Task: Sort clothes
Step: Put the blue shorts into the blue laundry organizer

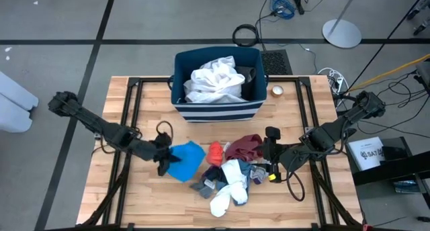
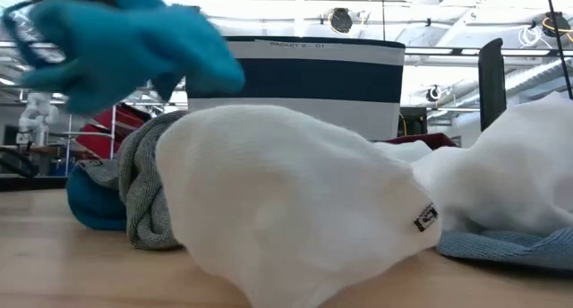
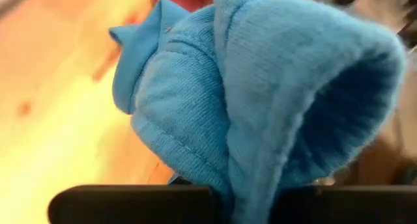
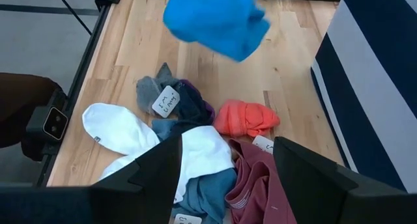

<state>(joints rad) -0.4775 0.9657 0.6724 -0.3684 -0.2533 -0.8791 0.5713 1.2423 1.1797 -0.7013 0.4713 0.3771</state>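
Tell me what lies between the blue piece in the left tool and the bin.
Nothing visible does. The left tool is shut on the blue piece, lifted off the table, and only bare wood lies between it and the bin. The pile sits to its side.

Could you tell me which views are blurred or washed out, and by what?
Left wrist view: the blue garment fills the frame, table behind blurred. Low view: white sock looms soft in front, bright ceiling lights glare. High and right wrist views look evenly lit.
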